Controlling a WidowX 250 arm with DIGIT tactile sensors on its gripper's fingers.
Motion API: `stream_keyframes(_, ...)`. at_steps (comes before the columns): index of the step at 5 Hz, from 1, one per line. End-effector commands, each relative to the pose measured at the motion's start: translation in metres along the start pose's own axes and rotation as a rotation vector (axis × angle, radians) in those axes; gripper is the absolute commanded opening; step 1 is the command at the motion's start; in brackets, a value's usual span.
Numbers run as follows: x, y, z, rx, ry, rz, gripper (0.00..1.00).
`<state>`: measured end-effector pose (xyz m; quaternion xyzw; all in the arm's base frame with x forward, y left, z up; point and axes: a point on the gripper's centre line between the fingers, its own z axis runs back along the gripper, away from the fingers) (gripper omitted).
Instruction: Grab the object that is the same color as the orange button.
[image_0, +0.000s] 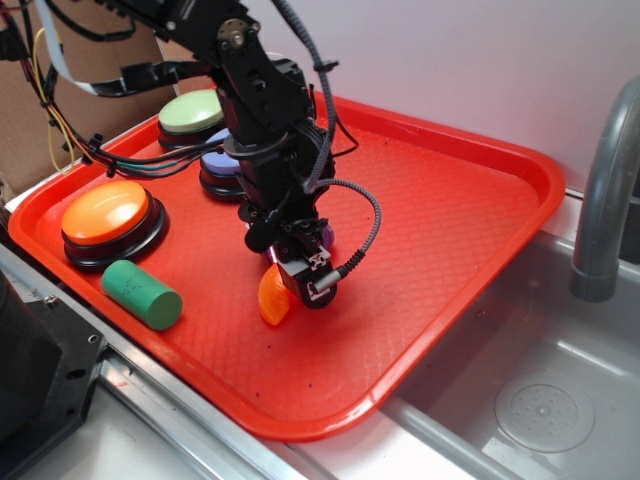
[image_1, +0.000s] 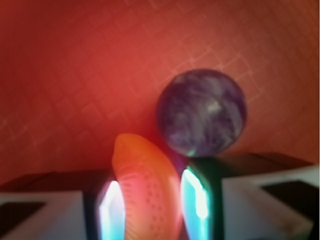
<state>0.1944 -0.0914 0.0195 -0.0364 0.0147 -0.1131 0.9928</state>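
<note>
Orange slice (image_1: 147, 192) standing on the red tray (image_0: 450, 230), directly between the fingers (image_1: 111, 210) of the gripper (image_0: 290, 285), long axis running 12 to 6 in the wrist view. Jaws close against both flanks, pinching it. Purple ball (image_1: 201, 112) lies just beyond, at 1 o'clock.

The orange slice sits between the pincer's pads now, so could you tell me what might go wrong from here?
1. The orange slice is curved and stands on edge between the pincer pads, so it may twist or pop out on closing.
2. The purple ball lies just beyond the slice; a nudge could set it rolling across the red tray.
</note>
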Motion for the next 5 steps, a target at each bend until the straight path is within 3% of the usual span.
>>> stream_keyframes(1, 0.012, 0.007, 0.084, 0.042, -0.097, 0.142, 0.00)
stream_keyframes(2, 0.023, 0.025, 0.135, 0.033, -0.110, 0.281, 0.00)
stream_keyframes(3, 0.036, 0.048, 0.180, -0.016, -0.125, 0.398, 0.00)
stream_keyframes(4, 0.041, 0.060, 0.206, -0.019, -0.182, 0.473, 0.00)
stream_keyframes(5, 0.039, 0.069, 0.215, -0.021, -0.192, 0.505, 0.00)
